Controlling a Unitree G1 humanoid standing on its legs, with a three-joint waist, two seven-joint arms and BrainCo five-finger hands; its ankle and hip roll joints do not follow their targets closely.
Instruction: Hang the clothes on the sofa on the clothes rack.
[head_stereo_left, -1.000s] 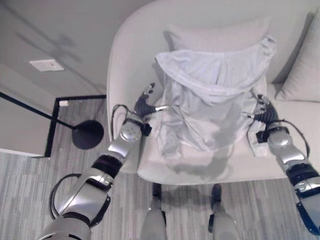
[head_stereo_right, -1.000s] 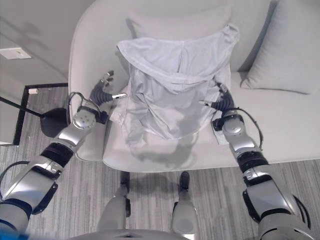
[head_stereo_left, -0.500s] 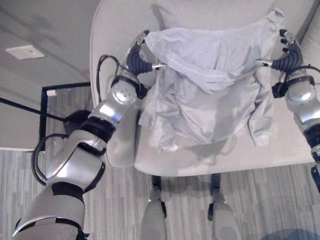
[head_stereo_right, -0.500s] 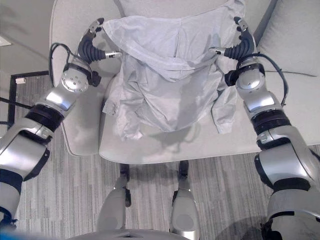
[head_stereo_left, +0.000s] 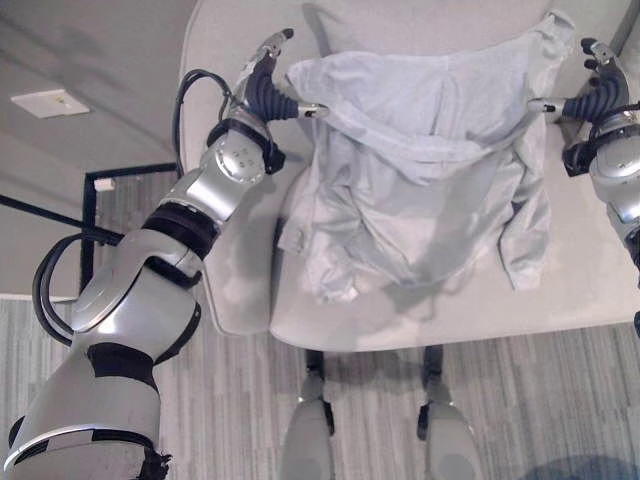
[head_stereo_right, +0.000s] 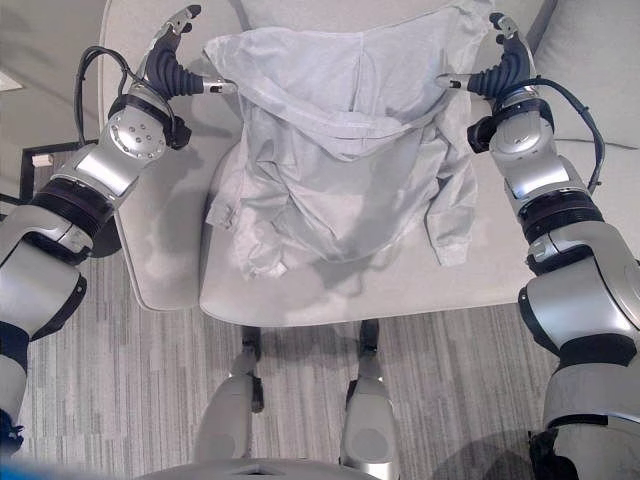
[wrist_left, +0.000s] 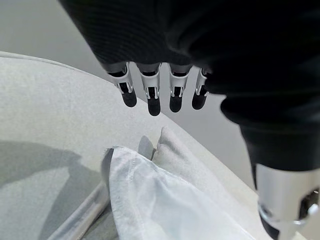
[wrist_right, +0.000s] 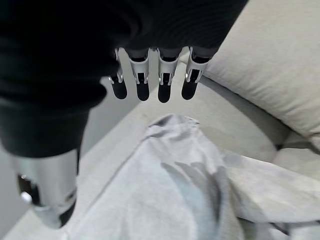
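Observation:
A pale grey garment lies draped over the back cushion and seat of the light sofa. My left hand hovers at the garment's upper left corner, fingers straight and thumb out, holding nothing. In the left wrist view the garment's hemmed edge lies just under those fingers. My right hand is at the garment's upper right corner, also open, its fingers stretched above the cloth. Neither hand pinches the fabric.
A second cushion leans at the sofa's right end. To the left of the sofa, a thin black pole crosses above the striped grey floor, and a white plate sits on the wall.
Both hands have risen from the garment's sides to its upper corners and spread a little further apart. The camera has shifted too.

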